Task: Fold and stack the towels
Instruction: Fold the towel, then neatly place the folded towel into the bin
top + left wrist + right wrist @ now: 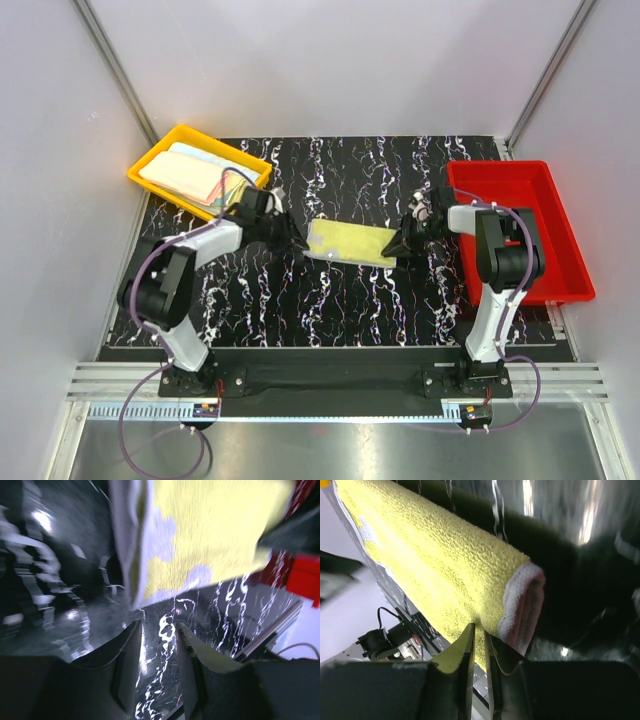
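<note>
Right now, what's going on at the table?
Both arms are working one folded yellow towel mid-table. The right end effector pinches the towel's right edge. The left end effector sits open at the left edge, gripping nothing. Other folded towels lie in the yellow tray at the back left.

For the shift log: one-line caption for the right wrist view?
Right pincer pinches the edge of a folded yellow towel, black marbled table behind.
</note>
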Controlling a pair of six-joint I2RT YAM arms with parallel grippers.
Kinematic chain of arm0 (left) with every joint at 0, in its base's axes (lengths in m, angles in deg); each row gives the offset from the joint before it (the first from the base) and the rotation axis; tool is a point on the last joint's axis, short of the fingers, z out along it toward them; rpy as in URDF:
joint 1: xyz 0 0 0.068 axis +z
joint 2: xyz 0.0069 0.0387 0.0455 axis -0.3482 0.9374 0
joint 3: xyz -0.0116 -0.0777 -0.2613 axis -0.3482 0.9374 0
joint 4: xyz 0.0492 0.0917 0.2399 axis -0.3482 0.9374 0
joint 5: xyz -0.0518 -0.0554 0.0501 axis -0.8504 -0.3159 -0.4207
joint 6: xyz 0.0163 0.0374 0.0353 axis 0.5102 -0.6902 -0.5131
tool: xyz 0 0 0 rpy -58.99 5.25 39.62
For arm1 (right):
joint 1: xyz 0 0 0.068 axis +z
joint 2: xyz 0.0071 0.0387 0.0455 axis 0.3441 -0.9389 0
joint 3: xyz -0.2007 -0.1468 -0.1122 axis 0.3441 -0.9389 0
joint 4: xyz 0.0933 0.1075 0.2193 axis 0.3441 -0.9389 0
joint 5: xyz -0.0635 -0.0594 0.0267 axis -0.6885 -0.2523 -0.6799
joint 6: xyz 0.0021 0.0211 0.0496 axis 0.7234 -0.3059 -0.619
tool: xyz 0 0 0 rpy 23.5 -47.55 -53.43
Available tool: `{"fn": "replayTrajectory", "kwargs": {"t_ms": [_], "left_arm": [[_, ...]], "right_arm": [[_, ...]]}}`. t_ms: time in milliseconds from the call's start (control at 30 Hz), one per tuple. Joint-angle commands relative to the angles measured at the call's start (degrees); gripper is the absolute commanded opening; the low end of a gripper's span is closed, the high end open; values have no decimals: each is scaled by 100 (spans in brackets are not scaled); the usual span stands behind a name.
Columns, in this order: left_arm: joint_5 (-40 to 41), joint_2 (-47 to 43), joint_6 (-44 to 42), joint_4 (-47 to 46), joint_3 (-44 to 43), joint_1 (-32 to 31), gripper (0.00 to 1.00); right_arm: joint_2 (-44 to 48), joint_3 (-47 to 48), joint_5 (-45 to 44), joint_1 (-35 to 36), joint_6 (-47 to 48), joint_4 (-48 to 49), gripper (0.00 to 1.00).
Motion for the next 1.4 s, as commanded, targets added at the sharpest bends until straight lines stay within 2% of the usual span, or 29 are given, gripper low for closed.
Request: {"fn": "replayTrajectory", "kwargs": {"t_ms": [0, 33, 167, 267, 367, 567, 700, 833, 967, 1133, 1367], "left_arm": [[124, -492, -341, 175, -504, 334, 39], [44, -413, -464, 193, -853, 335, 39], [-614, 140, -264, -305, -1304, 238, 38], [-1063, 685, -70, -729, -1498, 159, 38], [-1187, 1055, -34, -818, -1490, 63, 36], [-1143, 836, -43, -1283, -708, 1, 37], [-1090, 809, -35, -1397, -435, 1, 37], [-1055, 836, -43, -1556, -198, -8, 37], [-950, 792, -26, -1687, 38, -17, 37], [-730, 695, -131, -1469, 180, 1, 37], [-729, 345, -166, -1310, 199, 62, 38]], "right_arm": [[435, -585, -555, 93, -93, 522, 20], [463, -621, -459, 94, -101, 550, 21], [577, -516, -274, 111, -84, 489, 22], [726, -340, -282, 111, -84, 261, 23], [920, -226, -248, 129, -172, 198, 24], [1043, -129, -1, 374, -382, 251, 24], [763, 90, 287, 717, -576, 479, 25], [455, -41, 623, 902, -945, 1112, 25], [226, -418, 439, 893, -498, 1007, 23], [50, -735, 306, 858, -295, 1112, 16], [207, -911, 490, 744, -84, 1130, 17]]}}
